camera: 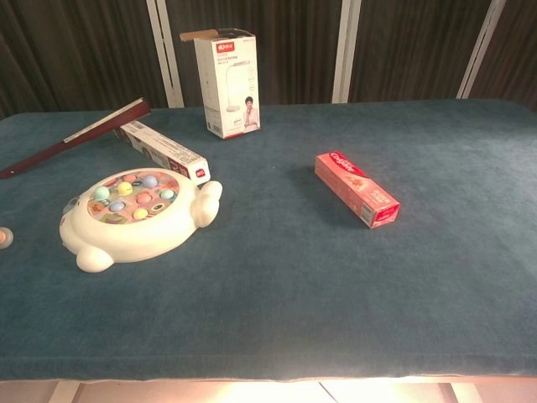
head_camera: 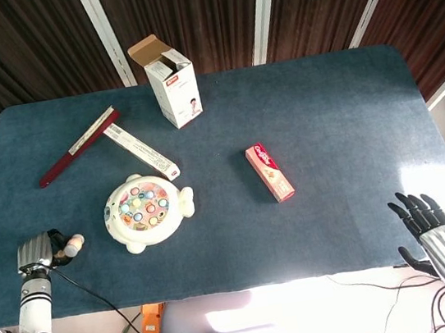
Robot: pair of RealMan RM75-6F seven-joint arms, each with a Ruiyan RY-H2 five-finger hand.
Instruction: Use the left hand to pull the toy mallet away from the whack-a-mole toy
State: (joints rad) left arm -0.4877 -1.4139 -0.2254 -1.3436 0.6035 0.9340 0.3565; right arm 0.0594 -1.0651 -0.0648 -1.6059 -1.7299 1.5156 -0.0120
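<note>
gripping the toy mallet (head_camera: 70,247) — left hand (head_camera: 40,252) — beside whack-a-mole toy (head_camera: 146,210)

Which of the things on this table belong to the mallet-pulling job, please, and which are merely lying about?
Job: cream fish-shaped whack-a-mole toy; peach-headed toy mallet, gripped by left hand.

Lying about: red toothpaste box; white open-topped carton; long white-and-red box; dark red folded fan; right hand, idle.

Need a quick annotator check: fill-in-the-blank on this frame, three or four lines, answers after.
1. The left hand holds the mallet to the ____ of the mole toy.
2. The tall white box has its top flap ____.
3. The right hand holds ____.
4. The red toothpaste box lies ____ on the table.

Answers: left; open; nothing; flat
</note>
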